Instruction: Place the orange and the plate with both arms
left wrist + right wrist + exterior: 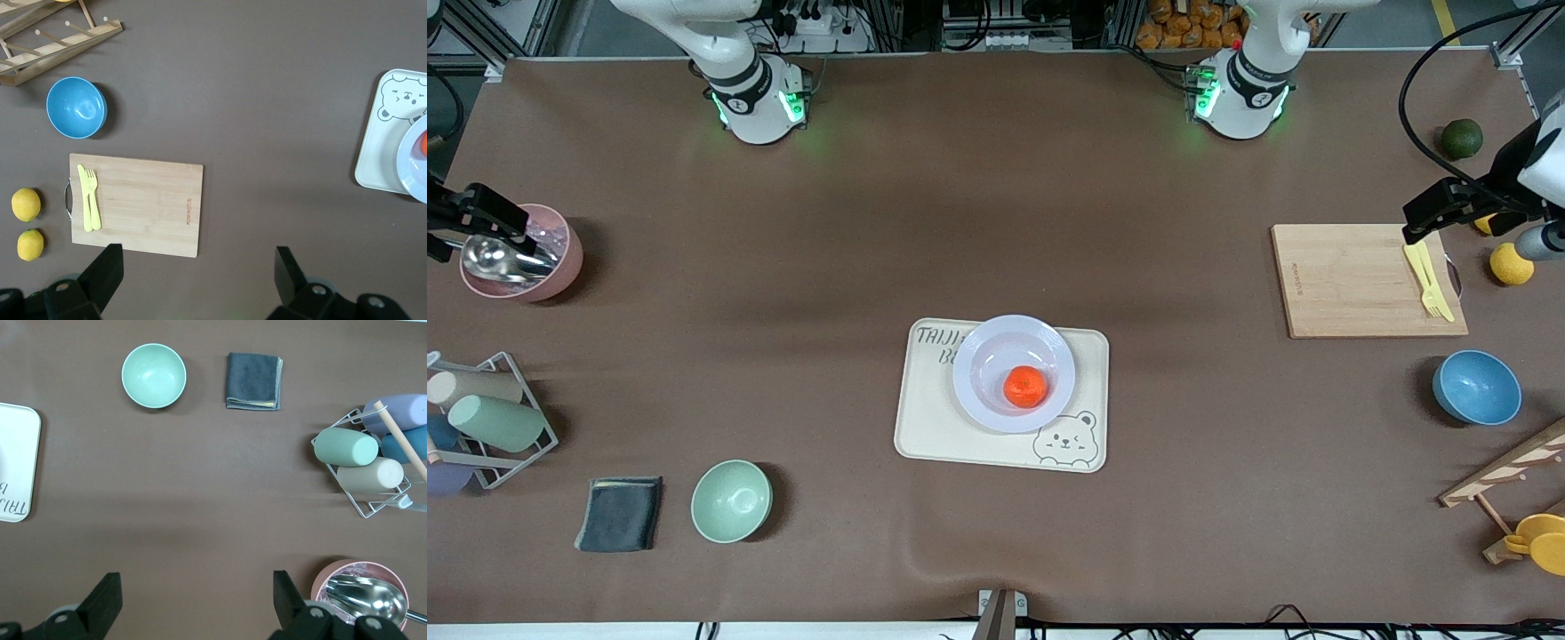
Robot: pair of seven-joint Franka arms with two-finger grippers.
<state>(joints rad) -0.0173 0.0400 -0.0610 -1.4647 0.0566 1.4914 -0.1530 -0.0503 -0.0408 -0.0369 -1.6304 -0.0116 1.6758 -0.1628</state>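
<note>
The orange (1025, 387) lies in the sunken centre of the pale plate (985, 356). The plate stands on a cream bear tray (925, 427) at mid-table. My left gripper (1432, 212) is open and empty, up over the cutting board's edge at the left arm's end. Its wrist view (197, 273) shows the plate's rim (410, 167) and a sliver of orange (424, 143). My right gripper (480, 213) is open and empty over the pink cup at the right arm's end. Its wrist view (197, 597) shows only the tray's edge (17, 463).
Left arm's end: cutting board (1352, 280) with yellow cutlery (1427, 280), lemons (1511, 264), dark green fruit (1462, 138), blue bowl (1476, 387), wooden rack (1503, 471). Right arm's end: pink cup (560, 267) with spoon, wire rack of cups (489, 422), grey cloth (620, 514), mint bowl (731, 500).
</note>
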